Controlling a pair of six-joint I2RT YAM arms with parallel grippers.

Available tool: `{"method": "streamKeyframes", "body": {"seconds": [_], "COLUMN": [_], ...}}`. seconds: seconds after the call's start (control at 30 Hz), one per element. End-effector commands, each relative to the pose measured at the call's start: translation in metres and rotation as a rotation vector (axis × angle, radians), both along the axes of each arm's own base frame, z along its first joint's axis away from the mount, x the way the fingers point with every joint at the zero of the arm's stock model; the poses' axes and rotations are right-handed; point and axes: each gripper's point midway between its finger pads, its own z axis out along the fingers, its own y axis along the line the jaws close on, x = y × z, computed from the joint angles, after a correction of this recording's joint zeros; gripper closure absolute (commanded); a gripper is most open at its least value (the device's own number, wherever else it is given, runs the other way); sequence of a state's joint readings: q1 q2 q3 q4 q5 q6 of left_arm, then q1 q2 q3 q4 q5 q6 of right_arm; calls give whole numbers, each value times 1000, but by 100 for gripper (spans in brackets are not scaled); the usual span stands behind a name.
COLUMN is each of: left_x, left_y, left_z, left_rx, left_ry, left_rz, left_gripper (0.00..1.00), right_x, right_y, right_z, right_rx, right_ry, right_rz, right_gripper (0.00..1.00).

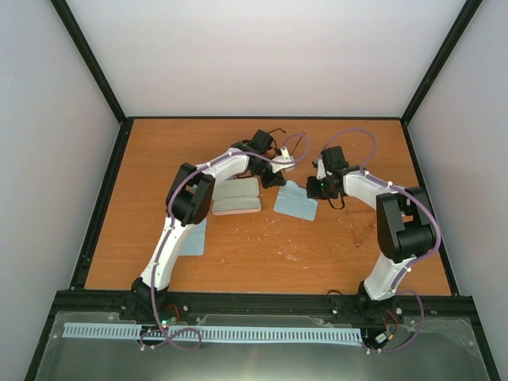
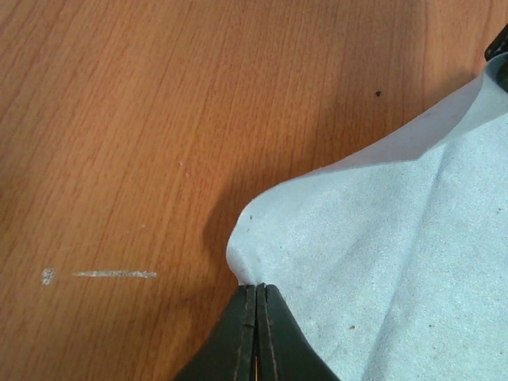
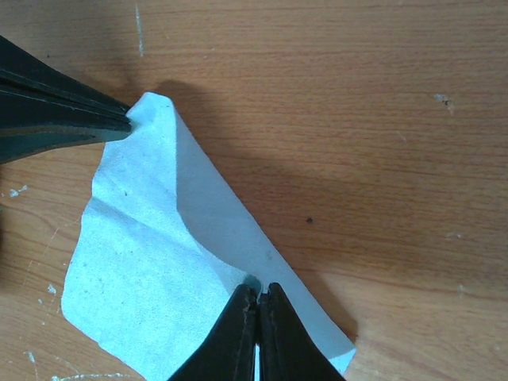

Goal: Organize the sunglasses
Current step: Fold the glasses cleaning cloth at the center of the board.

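Observation:
A light-blue cloth (image 1: 295, 204) lies mid-table, and both grippers hold it. My left gripper (image 2: 256, 286) is shut on one raised corner of the cloth (image 2: 381, 262). My right gripper (image 3: 258, 290) is shut on the far edge of the cloth (image 3: 135, 254), and the left fingers (image 3: 55, 107) show at the upper left of that view. In the top view the left gripper (image 1: 278, 181) and the right gripper (image 1: 316, 190) flank the cloth's far edge. The pale reddish-clear sunglasses (image 1: 361, 228) lie faintly to the right, by the right arm. The black-framed sunglasses show partly behind the left gripper.
An open case, grey inside with a pink shell (image 1: 236, 207), lies left of the cloth. A second light-blue cloth (image 1: 193, 236) lies partly under the left arm. Black frame rails (image 1: 103, 198) border the wooden table.

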State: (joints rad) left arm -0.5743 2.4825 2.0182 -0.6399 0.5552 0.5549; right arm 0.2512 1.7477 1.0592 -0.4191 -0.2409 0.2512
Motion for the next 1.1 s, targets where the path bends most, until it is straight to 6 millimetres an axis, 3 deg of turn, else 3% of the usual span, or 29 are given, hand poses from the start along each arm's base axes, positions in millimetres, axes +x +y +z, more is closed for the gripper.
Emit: {"method": "streamKeyframes", "body": {"seconds": [0.0, 0.47, 0.73, 1.07], "left_x": [-1, -28, -53, -68], "left_y": [-8, -3, -9, 5], "left_z": [37, 52, 47, 43], "left_rx": [-53, -81, -74, -41], "left_ry": [-31, -8, 11, -5], "left_rz": [2, 11, -14, -15], "left_gripper": [99, 99, 99, 99], "right_x": [2, -13, -25, -40], "right_y": [4, 1, -1, -3], "right_z": [8, 6, 3, -9], "right_rx": [38, 43, 43, 47], "right_ry": [-29, -22, -8, 23], "right_rz": [17, 17, 18, 13], "right_gripper": [97, 97, 97, 97]}}
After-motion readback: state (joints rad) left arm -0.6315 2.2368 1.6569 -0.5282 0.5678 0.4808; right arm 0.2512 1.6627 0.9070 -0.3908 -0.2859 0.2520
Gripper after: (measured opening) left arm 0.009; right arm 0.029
